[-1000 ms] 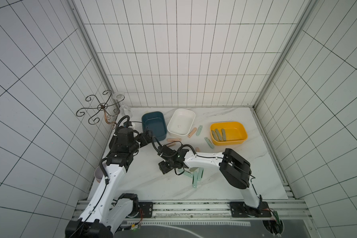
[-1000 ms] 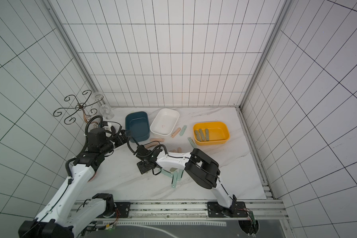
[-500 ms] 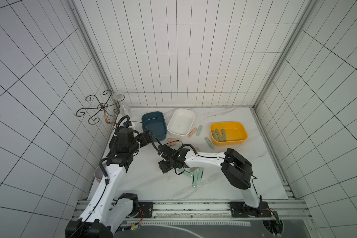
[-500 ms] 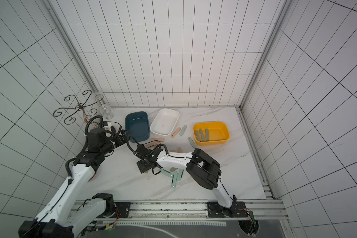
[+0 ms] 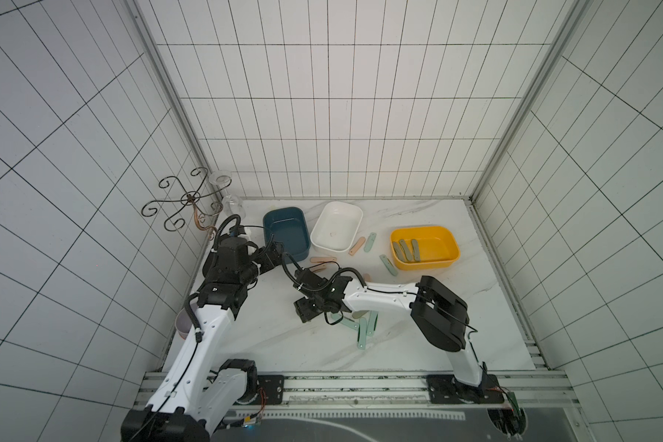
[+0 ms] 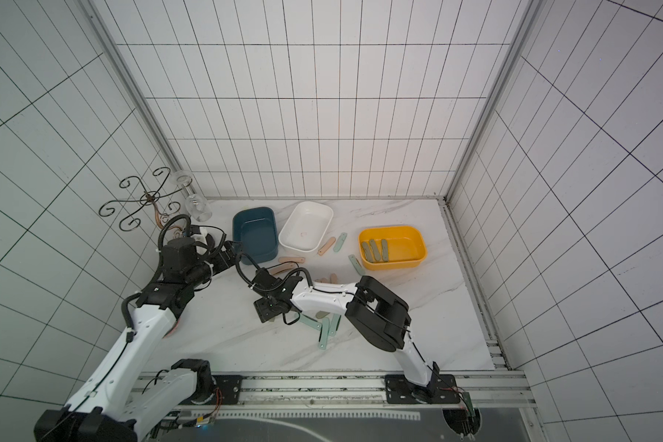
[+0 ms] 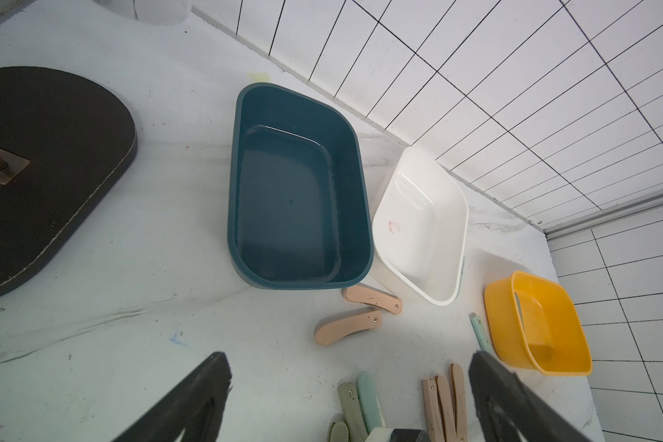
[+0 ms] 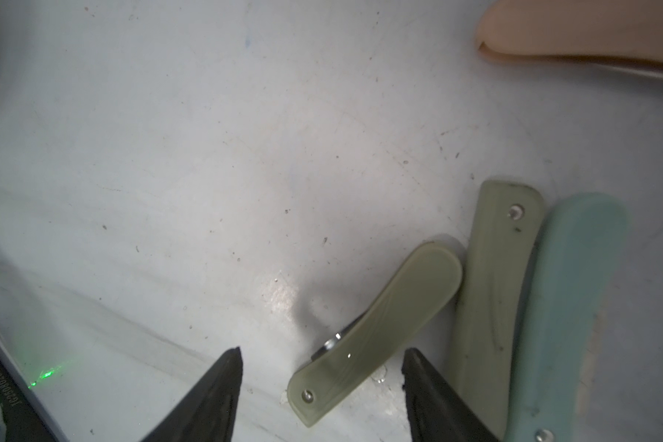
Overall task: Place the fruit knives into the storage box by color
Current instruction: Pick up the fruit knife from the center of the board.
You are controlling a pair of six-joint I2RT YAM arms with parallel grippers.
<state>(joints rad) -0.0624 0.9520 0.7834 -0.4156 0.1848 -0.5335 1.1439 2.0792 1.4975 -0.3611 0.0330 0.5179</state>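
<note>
My right gripper (image 8: 322, 356) is open low over the table, with one end of an olive-grey fruit knife (image 8: 376, 333) lying between its fingers, untouched. Beside it lie another olive-grey knife (image 8: 490, 291), a mint-green one (image 8: 567, 306) and a peach one (image 8: 590, 30). In a top view this gripper (image 5: 307, 310) is at the table's middle. The left gripper (image 7: 347, 356) is open and empty, near the blue storage box (image 7: 299, 95). The white box (image 7: 456, 191) is empty. The yellow box (image 5: 423, 231) holds three olive-grey knives (image 5: 406, 250). Peach knives (image 7: 372, 298) lie by the blue box.
More mint-green knives (image 5: 364, 333) lie under the right forearm. A peach knife (image 5: 357, 245) and a mint one (image 5: 369, 242) sit between the white and yellow boxes. A scrolled metal rack (image 5: 186, 199) with hanging glasses (image 5: 230, 203) stands at the back left on a dark base (image 7: 35, 172).
</note>
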